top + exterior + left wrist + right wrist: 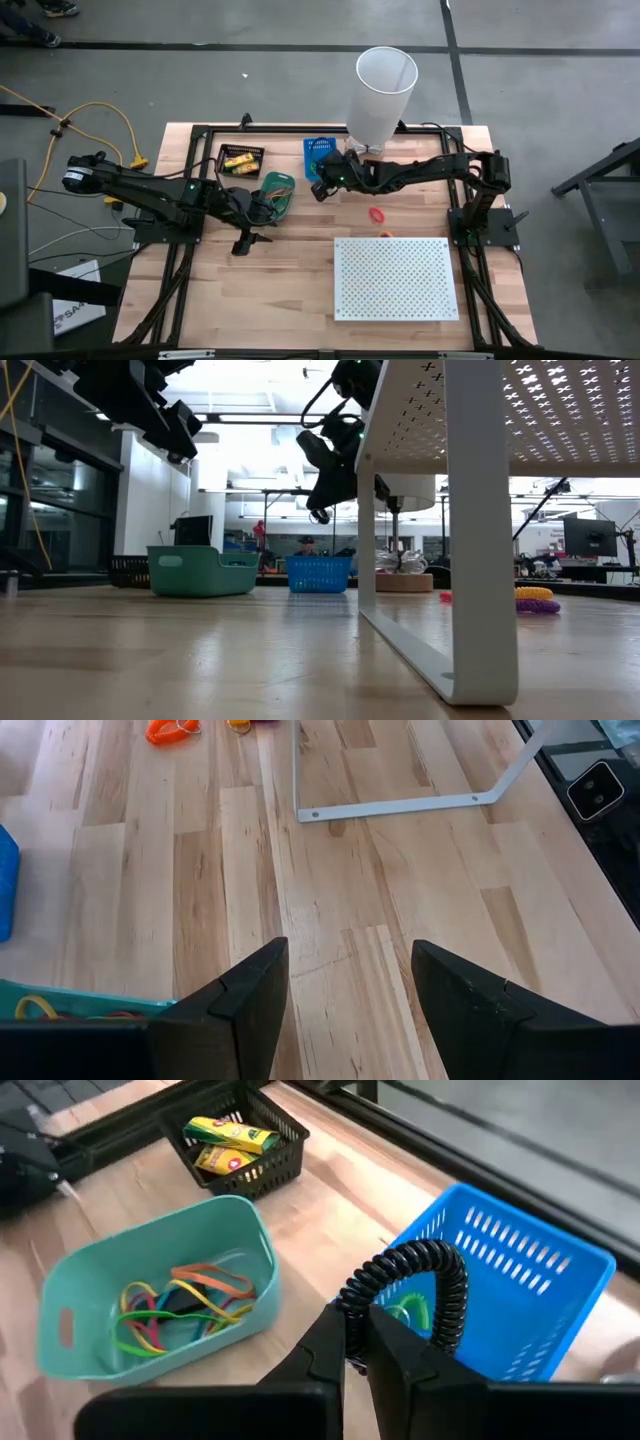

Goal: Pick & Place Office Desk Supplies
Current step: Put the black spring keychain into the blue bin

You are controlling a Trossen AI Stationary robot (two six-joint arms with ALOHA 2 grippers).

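Observation:
My right gripper (357,1320) hangs over the near rim of the blue basket (520,1290) at the table's far middle, shut on a black coiled loop (440,1275). A green coil (415,1312) lies inside that basket. Left of it, the teal bin (150,1295) holds coloured rubber bands (185,1305). Yellow-and-red packs (228,1138) lie in the black basket (262,1165). My left gripper (350,955) stands open over bare wood near the teal bin (277,190), with nothing between its fingers. My right gripper pinches one spot of the black coiled loop (352,1302) between its two fingertips. The fingers come slanting down from the table's right side. The rest of the loop arcs out beyond the fingertips, lifted clear above the blue basket.
A lamp with a tall white tapered shade (383,90) stands at the far edge to the right of the blue basket (318,155). A white perforated board (395,278) on legs fills the near right. A red item (377,214) and an orange one (385,234) lie on the wood beside it.

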